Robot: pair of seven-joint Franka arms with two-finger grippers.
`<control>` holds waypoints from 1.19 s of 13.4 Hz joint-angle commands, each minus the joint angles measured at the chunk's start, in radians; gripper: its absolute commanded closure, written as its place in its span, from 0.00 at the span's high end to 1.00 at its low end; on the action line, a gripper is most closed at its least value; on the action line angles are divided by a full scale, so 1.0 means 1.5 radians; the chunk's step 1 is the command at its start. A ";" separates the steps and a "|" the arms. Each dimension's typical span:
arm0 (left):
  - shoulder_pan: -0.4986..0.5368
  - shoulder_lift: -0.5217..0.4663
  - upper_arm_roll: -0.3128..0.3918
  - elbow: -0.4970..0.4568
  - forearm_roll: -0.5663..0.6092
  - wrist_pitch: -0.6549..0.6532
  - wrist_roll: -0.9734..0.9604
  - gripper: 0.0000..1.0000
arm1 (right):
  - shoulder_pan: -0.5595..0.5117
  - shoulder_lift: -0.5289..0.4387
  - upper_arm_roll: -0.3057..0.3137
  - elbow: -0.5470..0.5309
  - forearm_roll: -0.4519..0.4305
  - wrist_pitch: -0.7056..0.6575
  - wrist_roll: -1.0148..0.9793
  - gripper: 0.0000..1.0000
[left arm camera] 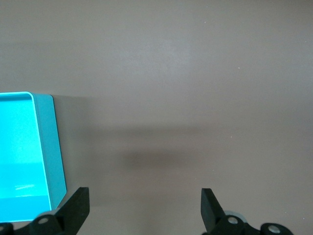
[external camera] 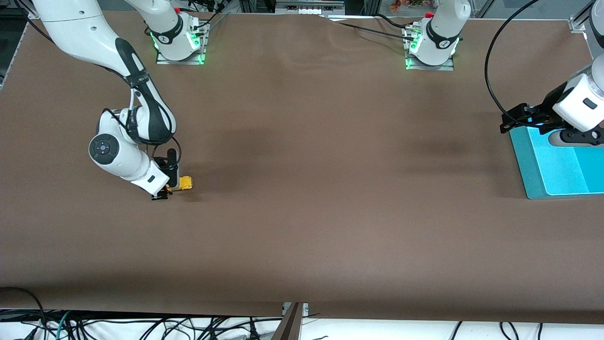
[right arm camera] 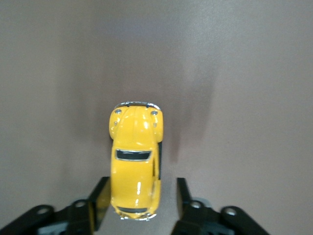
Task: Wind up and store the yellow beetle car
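**Right claw down around beetle car; left claw idle over bin edge**

Right claw (external camera: 166, 191): low at the surface (external camera: 302, 189), toward the right arm's end. Fingers straddle the rear half of the yellow beetle car (external camera: 182, 183). In the right wrist view one finger (right arm camera: 100, 200) sits against the car's flank; the other finger (right arm camera: 183, 196) stands just off it w/ a sliver of surface showing between. So: partly closed around the car, full grip not confirmed. Car (right arm camera: 135, 166) is wheels-down on the surface, not lifted, nose pointing away from the claw, hood and front bumper clear of the fingers. From the front camera the car sticks out of the claw at approx 2 o'clock, toward table centre.

Left claw (external camera: 514, 118): waiting, up in the air over the rim of a turquoise bin (external camera: 533, 174) at the left arm's end. Fingers spread wide, nothing between them; the left wrist view shows both fingertips (left arm camera: 78, 205) w/ bare surface in the gap and the bin's corner (left arm camera: 49, 147) beside one tip. Bin interior, as far as visible, holds nothing.

Car and bin well apart: car at approx 9 o'clock from table centre, bin at approx 3.
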 commanded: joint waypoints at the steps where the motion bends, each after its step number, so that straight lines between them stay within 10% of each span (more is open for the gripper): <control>1: 0.002 0.006 -0.001 0.016 0.016 -0.011 0.010 1.00 | -0.005 -0.016 0.004 -0.019 0.006 0.012 -0.018 0.16; 16: 0.002 0.006 -0.001 0.016 0.016 -0.011 0.010 1.00 | -0.230 0.036 0.005 -0.012 0.005 0.071 -0.174 0.13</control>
